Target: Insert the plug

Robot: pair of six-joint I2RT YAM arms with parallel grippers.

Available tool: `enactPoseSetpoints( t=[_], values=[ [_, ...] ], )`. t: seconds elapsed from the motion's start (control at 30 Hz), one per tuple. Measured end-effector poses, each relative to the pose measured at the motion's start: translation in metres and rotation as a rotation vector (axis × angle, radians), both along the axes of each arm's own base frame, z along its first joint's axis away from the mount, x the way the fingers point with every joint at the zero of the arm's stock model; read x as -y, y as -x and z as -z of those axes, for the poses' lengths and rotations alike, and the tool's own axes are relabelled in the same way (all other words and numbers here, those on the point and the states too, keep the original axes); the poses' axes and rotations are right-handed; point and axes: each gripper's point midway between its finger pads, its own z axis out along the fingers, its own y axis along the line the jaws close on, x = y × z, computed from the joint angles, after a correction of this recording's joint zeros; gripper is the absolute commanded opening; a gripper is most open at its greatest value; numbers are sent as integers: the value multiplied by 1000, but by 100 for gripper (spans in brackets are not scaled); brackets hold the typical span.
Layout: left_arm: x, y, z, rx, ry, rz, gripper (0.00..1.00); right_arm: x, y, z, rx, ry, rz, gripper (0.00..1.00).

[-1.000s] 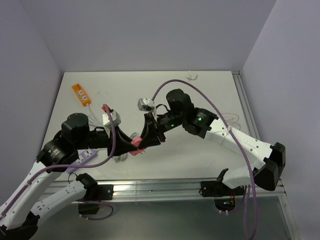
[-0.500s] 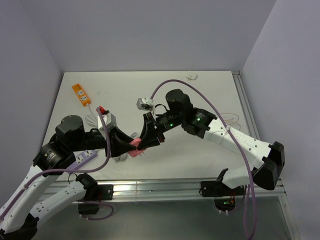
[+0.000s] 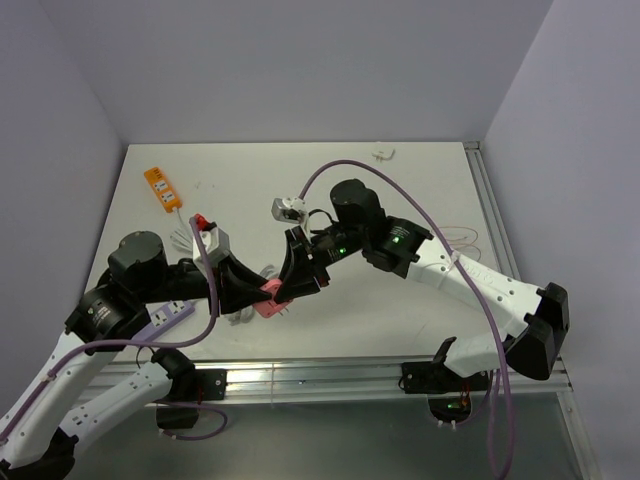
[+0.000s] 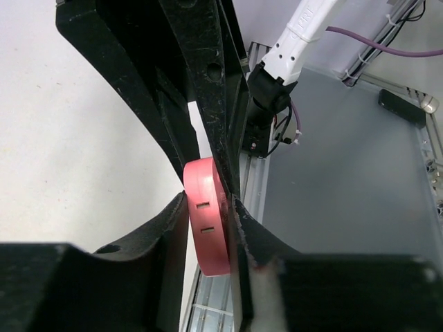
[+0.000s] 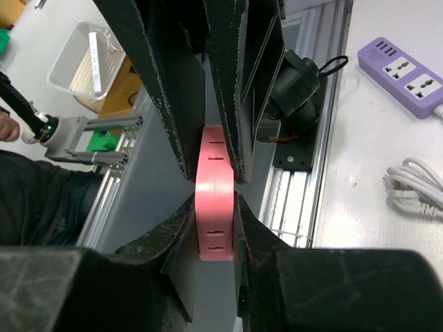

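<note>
The salmon-pink plug (image 3: 268, 298) hangs well above the table's near middle, pinched from both sides. My left gripper (image 3: 259, 293) comes in from the left and my right gripper (image 3: 284, 289) from the right, fingertips nearly meeting. In the left wrist view my left gripper (image 4: 208, 232) is shut on the plug (image 4: 208, 221), with the right gripper's fingers (image 4: 201, 104) on its far end. In the right wrist view my right gripper (image 5: 216, 225) is shut on the plug (image 5: 216, 200). The lilac power strip (image 3: 170, 315) lies under my left arm. I cannot see a cord on the plug.
The lilac strip also shows in the right wrist view (image 5: 408, 76), beside a coiled white cable (image 5: 415, 187). An orange power strip (image 3: 162, 187) lies at the far left. A small white piece (image 3: 383, 154) sits at the back edge. The metal rail (image 3: 330, 375) runs along the near edge.
My left arm has shifted slightly, and its fingers are still round the plug that the right gripper holds. The plug has hardly shifted. The right arm has barely moved.
</note>
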Motion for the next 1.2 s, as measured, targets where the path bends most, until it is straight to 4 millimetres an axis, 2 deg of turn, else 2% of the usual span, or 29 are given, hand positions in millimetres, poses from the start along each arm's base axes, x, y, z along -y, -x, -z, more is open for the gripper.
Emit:
enactPoseSetpoints(
  t=[0.13, 0.2, 0.23, 0.27, 0.3, 0.4, 0.43, 0.57, 0.6, 0.77, 0.93, 1.03, 1.2],
  values=[
    [1, -2, 2, -14, -6, -1, 14, -1, 1, 1, -2, 5, 1, 0],
    [1, -2, 4, -23, -13, 1, 0, -1, 0, 3, -6, 12, 3, 0],
    [1, -2, 5, -27, -15, 1, 0, -1, 0, 4, -10, 16, 3, 1],
    [1, -2, 6, -31, -19, 2, 0, -1, 0, 5, -13, 20, 4, 13],
    [2, -2, 7, -36, -22, 1, 0, -1, 0, 6, -18, 27, 8, 44],
    [2, -6, 12, -45, -40, -11, 0, -5, -9, 9, -14, 48, 56, 69],
    [2, -7, 14, -47, -49, -21, 0, -7, -13, 11, -4, 57, 87, 71],
    [-9, -28, 26, -43, -126, -154, 0, -7, -41, 18, 25, 106, 252, 73],
    [-13, -35, 27, -32, -149, -195, 0, -3, -49, 19, 27, 122, 303, 77],
    [-24, -66, 25, 14, -244, -335, 0, 29, -85, 17, 45, 156, 525, 76],
    [-38, -91, 50, -14, -367, -449, 0, 44, -108, 24, 47, 192, 643, 75],
    [-55, -101, 61, -39, -426, -544, 0, 47, -113, 40, 23, 233, 673, 73],
    [-93, -118, 70, -85, -526, -740, 0, 49, -110, 69, -38, 298, 679, 73]
  ],
)
